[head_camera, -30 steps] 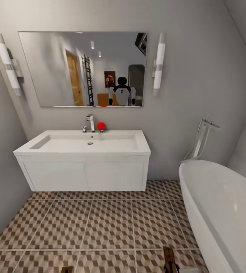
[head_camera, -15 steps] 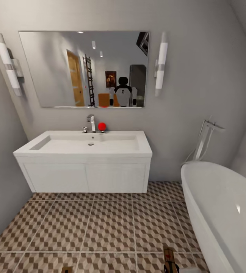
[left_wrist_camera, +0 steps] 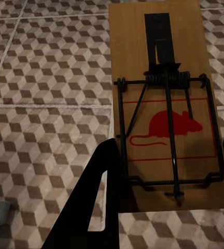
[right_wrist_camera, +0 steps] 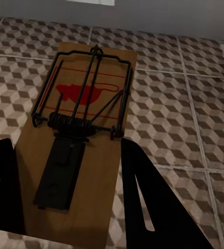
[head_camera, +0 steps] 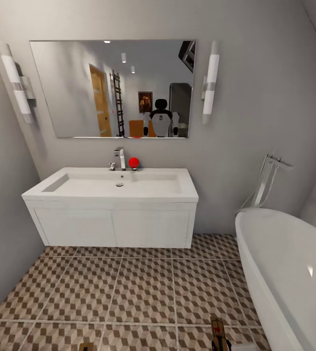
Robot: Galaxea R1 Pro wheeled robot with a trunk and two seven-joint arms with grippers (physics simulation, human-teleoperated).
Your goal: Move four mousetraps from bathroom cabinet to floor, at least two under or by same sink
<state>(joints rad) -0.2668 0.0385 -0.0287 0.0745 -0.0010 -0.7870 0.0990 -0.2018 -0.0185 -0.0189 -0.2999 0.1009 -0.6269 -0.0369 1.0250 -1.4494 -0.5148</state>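
My left gripper (left_wrist_camera: 166,176) is shut on a mousetrap (left_wrist_camera: 166,104), a brown board with a red mouse print and dark wire, held above the bathroom floor (left_wrist_camera: 44,104). My right gripper (right_wrist_camera: 70,199) is shut on a second mousetrap (right_wrist_camera: 83,150) over the same cube-patterned tiles (right_wrist_camera: 195,129). In the head view the tips of both mousetraps (head_camera: 218,330) (head_camera: 85,346) poke in at the bottom edge. The bathroom sink (head_camera: 111,187) stands ahead against the wall, with bare floor (head_camera: 143,287) between it and me. The cabinet is in view.
A white bathtub (head_camera: 289,273) fills the right side, its chrome tap (head_camera: 267,180) by the wall. A mirror (head_camera: 114,90) with two wall lamps hangs over the sink. A red ball (head_camera: 134,162) sits beside the sink's tap (head_camera: 120,159). A grey wall (head_camera: 2,234) closes the left.
The whole head view has shifted a little, so the sink, mirror and bathtub sit slightly further right. Both mousetrap tips keep their places at the bottom edge.
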